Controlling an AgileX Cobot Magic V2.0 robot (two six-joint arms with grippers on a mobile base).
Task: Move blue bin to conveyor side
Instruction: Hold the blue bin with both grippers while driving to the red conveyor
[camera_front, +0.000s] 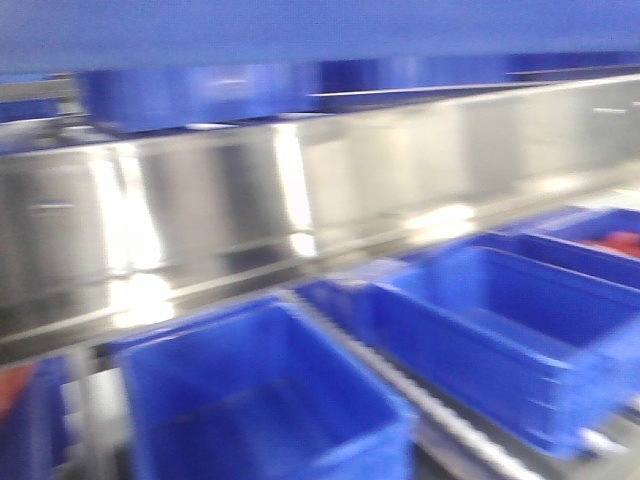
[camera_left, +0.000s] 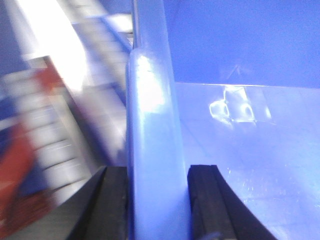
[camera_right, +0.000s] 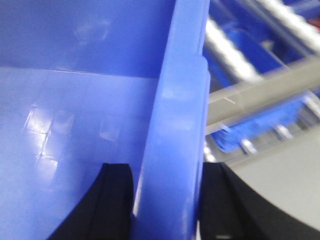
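Observation:
The blue bin (camera_left: 240, 165) fills both wrist views, and its glossy floor and inner walls show. My left gripper (camera_left: 157, 172) is shut on the bin's thick left rim, one black pad inside the wall and one outside. My right gripper (camera_right: 167, 170) is shut the same way on the right rim of the blue bin (camera_right: 75, 100). A blurred blue band (camera_front: 300, 30) spans the top of the front view; I cannot tell whether it is the held bin. Neither gripper shows in the front view. The conveyor is in view.
A shiny stainless-steel rail (camera_front: 300, 190) runs across the front view. Below it stand open blue crates (camera_front: 260, 400) (camera_front: 500, 330), and one at far right shows red items (camera_front: 610, 240). Metal rollers (camera_right: 235, 55) lie beyond the right rim. All views are motion-blurred.

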